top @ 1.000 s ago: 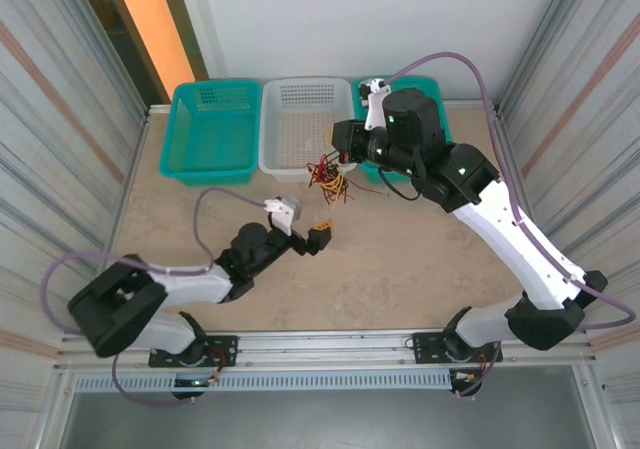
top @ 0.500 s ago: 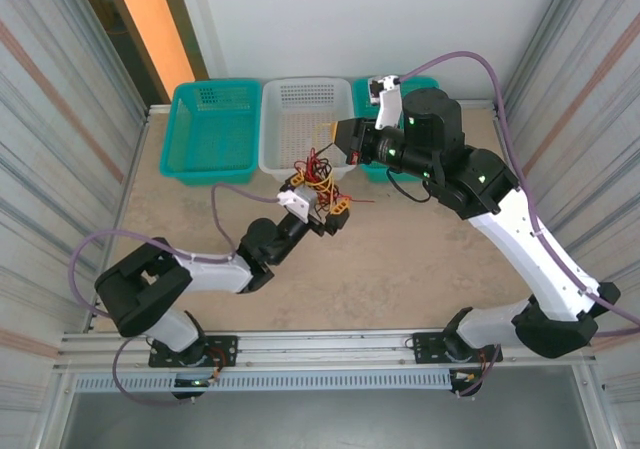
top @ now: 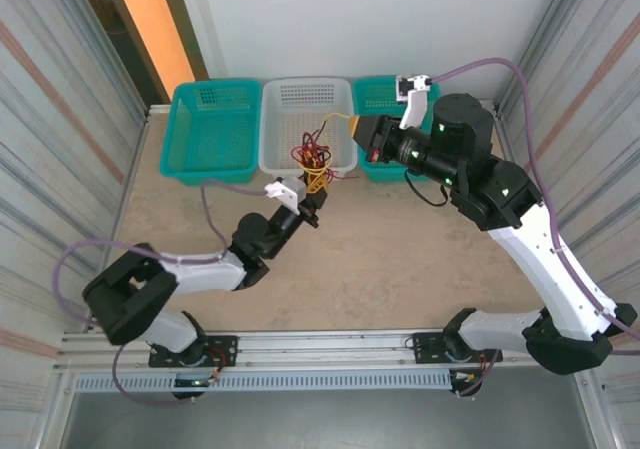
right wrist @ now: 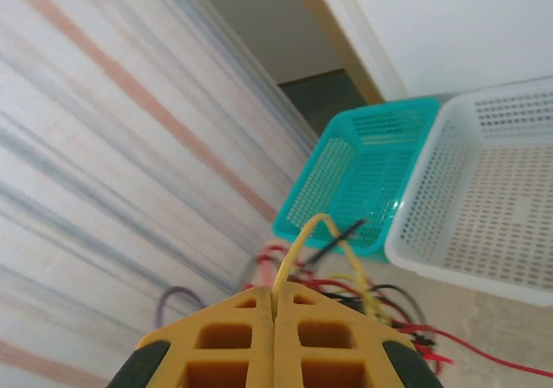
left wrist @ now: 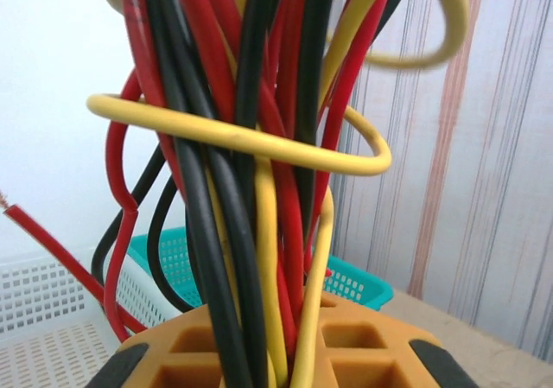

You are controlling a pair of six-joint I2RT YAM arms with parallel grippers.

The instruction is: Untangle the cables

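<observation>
Stretched forward from mid-table, where it hung a second ago with jaws wide, the left gripper point(top: 316, 193) now sits right under the cables point(top: 313, 159), and the right arm has moved only slightly. Nearest the bases, the beige table point(top: 400, 249) lies bare. The left gripper point(left wrist: 259, 358) is clenched on the cables point(left wrist: 251, 189): red, black and yellow strands run down between its orange fingers point(left wrist: 354, 345) and rise in a tight upright sheaf, one yellow loop wrapped round them. From above, the bundle sits in front of the white basket point(top: 300, 99), overlapping its near rim (whether it touches the rim cannot be told). Beyond it, the right gripper point(top: 360, 126) is closed on a yellow cable point(top: 338, 118) that stretches back to the bundle; its wrist view shows the fingers pressed together point(right wrist: 275, 336) with the yellow cable point(right wrist: 298, 250) arching out of the seam. Teal baskets point(top: 210, 134) flank the white one along the far wall.
</observation>
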